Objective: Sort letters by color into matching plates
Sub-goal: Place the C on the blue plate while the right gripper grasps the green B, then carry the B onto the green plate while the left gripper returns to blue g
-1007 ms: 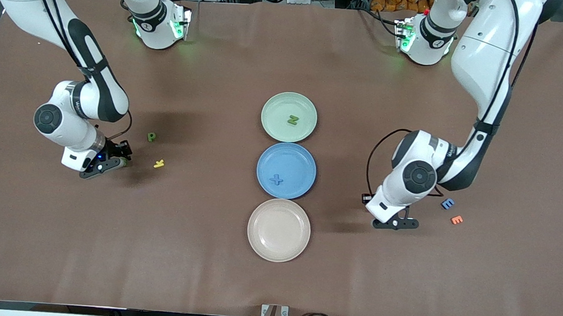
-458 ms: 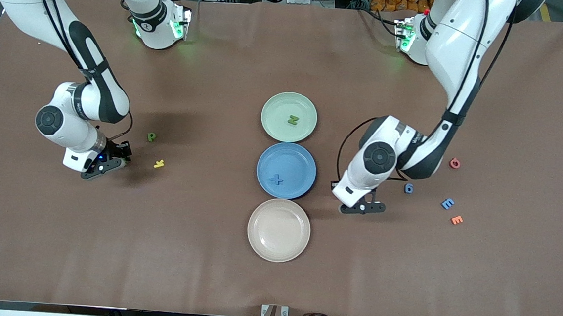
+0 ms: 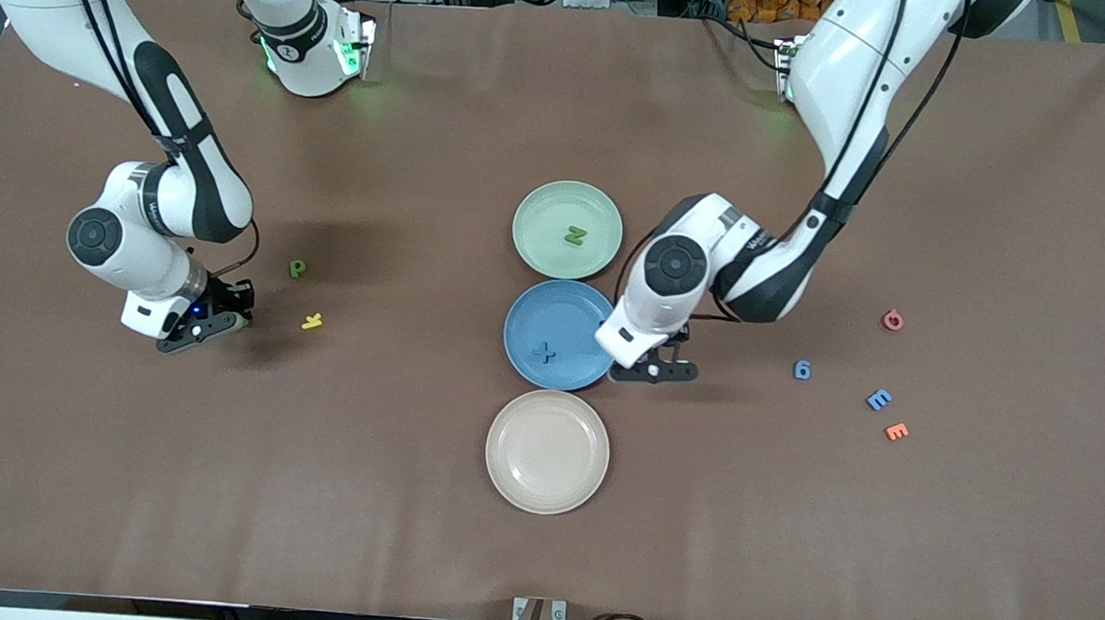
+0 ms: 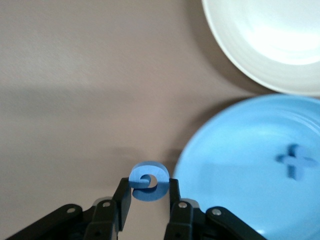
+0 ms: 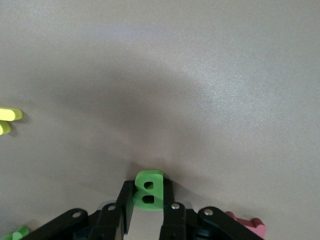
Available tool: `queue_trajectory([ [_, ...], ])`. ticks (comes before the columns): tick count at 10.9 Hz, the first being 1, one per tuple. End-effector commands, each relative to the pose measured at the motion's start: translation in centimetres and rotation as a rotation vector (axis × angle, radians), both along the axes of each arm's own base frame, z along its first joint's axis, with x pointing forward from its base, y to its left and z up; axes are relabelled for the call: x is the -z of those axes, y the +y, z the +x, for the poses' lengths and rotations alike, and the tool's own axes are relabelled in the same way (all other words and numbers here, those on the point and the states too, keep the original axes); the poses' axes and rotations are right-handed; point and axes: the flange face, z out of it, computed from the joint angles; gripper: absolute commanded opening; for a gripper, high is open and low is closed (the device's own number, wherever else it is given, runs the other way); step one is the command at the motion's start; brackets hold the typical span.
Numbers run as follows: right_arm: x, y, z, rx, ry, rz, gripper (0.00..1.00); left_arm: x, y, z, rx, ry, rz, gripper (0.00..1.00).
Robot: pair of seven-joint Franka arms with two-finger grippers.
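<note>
My left gripper is shut on a blue rounded letter, low over the table just beside the blue plate's rim. A blue X lies in that plate. The pale green plate holds one green letter. My right gripper is shut on a green B, low over the table toward the right arm's end. A green P lies beside it. A blue 6 and a blue E lie toward the left arm's end.
A cream plate sits nearest the front camera in the plate row. A yellow piece lies near my right gripper. A red piece and an orange piece lie by the blue E. A pink piece shows beside my right gripper.
My left arm has carried the blue letter from near the blue E across to the blue plate's edge, uncovering the 6 and the red piece. The right arm has barely moved.
</note>
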Motion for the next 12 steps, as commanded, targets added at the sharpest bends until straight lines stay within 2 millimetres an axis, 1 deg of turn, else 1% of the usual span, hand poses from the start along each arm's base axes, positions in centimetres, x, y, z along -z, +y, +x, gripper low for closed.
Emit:
queue_trajectory([
  [1, -0.4, 0.4, 0.5, 0.012, 0.001, 0.018, 0.00, -2.3, -3.9, -2.0, -0.012, -0.011, -0.010, 0.00],
  [2, -0.9, 0.8, 0.5, 0.039, 0.009, 0.016, 0.00, -2.2, -4.4, -2.3, -0.018, -0.011, -0.010, 0.00],
  [3, -1.9, 1.7, 0.5, 0.057, 0.014, 0.017, 0.00, -3.1, -5.6, -2.6, -0.031, -0.026, -0.022, 0.00],
  [4, -2.9, 3.1, 0.5, 0.103, 0.016, 0.013, 0.00, -3.9, -6.2, -2.3, -0.045, -0.040, -0.037, 0.00],
  [5, -3.4, 4.5, 0.5, 0.127, 0.025, 0.017, 0.00, -4.0, -6.8, -2.7, -0.034, -0.044, -0.036, 0.53],
  [6, -3.7, 5.7, 0.3, 0.147, 0.021, 0.022, 0.00, -4.0, -7.3, -3.2, -0.012, -0.052, -0.029, 1.00],
  [7, -4.2, 7.0, 0.3, 0.171, 0.016, 0.020, 0.00, -3.8, -7.0, -3.1, -0.011, -0.049, -0.021, 1.00],
  [9, -4.9, 9.1, 0.1, 0.207, 0.016, 0.027, 0.00, -3.3, -5.5, -2.5, 0.006, -0.028, 0.009, 1.00],
  [10, -5.0, 10.9, -0.1, 0.242, 0.024, 0.026, 0.00, -3.1, -3.9, -1.5, 0.019, -0.008, 0.029, 1.00],
  [12, -5.9, 15.5, -0.7, 0.316, 0.019, 0.035, 0.00, -3.3, -1.1, 0.3, 0.006, 0.009, 0.045, 1.00],
])
